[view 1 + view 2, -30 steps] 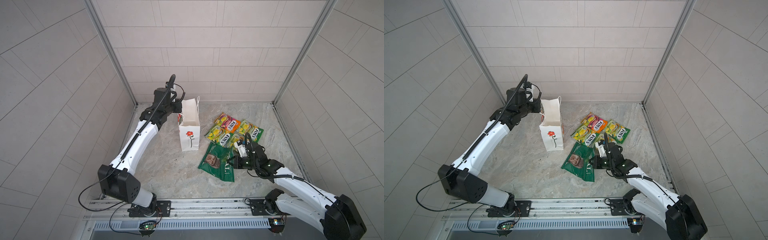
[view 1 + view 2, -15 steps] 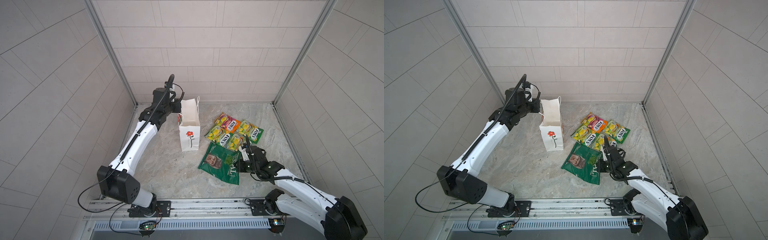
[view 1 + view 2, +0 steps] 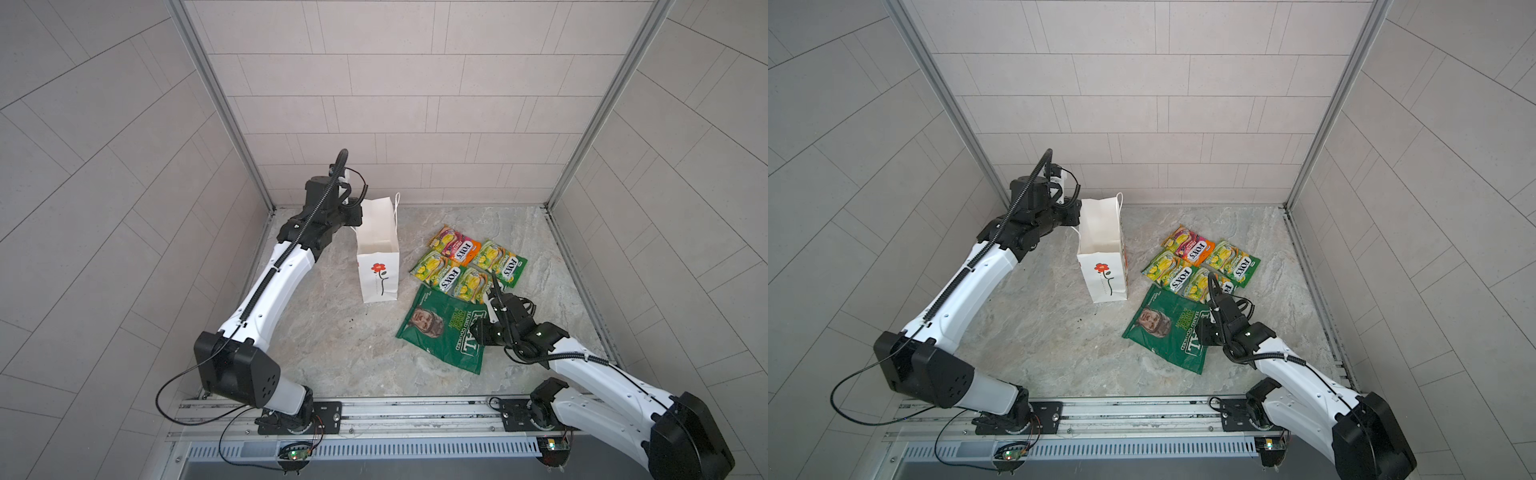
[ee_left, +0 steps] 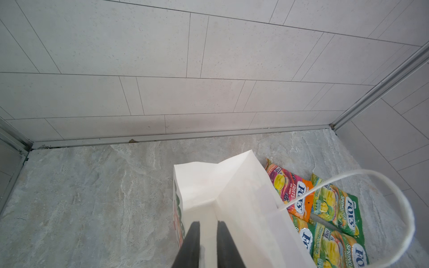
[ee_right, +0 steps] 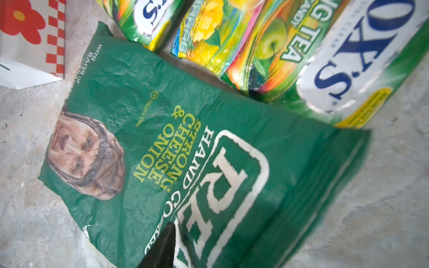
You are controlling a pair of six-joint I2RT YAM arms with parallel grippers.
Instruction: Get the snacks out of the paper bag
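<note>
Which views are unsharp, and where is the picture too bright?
Right wrist view: the crisp bag is sharp at its print, smeared along one edge; the nearest FOX'S pouch is soft. Left wrist view: the paper bag is nearly washed out white. Both top views: sharp, evenly lit, only faint shadows.

The bag is standing mid-floor; pouches and crisp bag are blocking its right; floor leftward is lying open.

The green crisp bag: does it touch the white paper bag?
Apart. In the right wrist view bare floor shows between the crisp bag and the paper bag.
</note>
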